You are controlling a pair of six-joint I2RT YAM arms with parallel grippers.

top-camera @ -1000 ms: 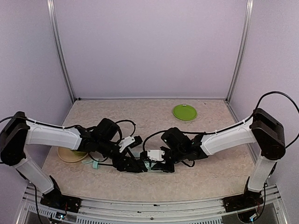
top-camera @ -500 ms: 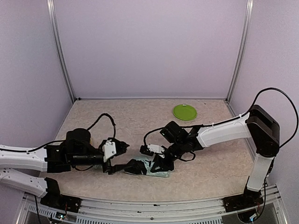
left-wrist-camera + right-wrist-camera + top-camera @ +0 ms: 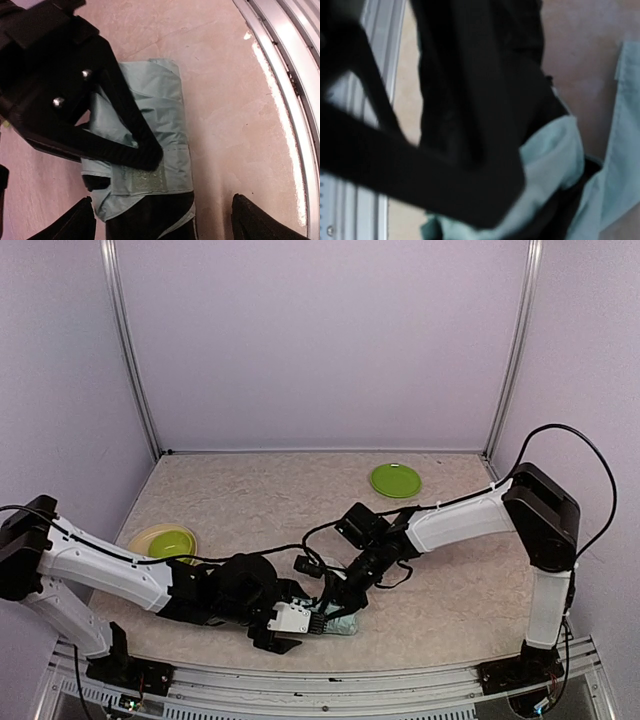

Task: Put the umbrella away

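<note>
Two tools meet at one bundle. The umbrella [image 3: 155, 115] lies folded on the worktop [image 3: 235, 90], just beside the metal rail [image 3: 300, 115] at the near edge, with its long axis running roughly along that rail. Mint cloth covers most of it. The end nearest the left wrist camera shows black, and a closing strap [image 3: 145, 179] with a fuzzy patch crosses the bundle near that dark end.

The left tool [image 3: 166, 222] sits at the dark end and points along the rail, down the umbrella's length. Its fingers stand wide apart, one on either side of the bundle's width, and seem to touch nothing. The right tool [image 3: 336, 600] comes in from the side away from the rail and crosses the bundle at a slant. One of its black fingers lies on the mint cloth with its tip just at the strap. The right wrist view is blurred and dark, so I cannot tell whether its fingers are together, or whether cloth is pinched between them or only pressed down.

The left arm looks the better placed, since the bundle lies straight ahead between its spread fingers. Closing them across the short width should take it. The loose cloth may spring apart if the right finger lifts first.
</note>
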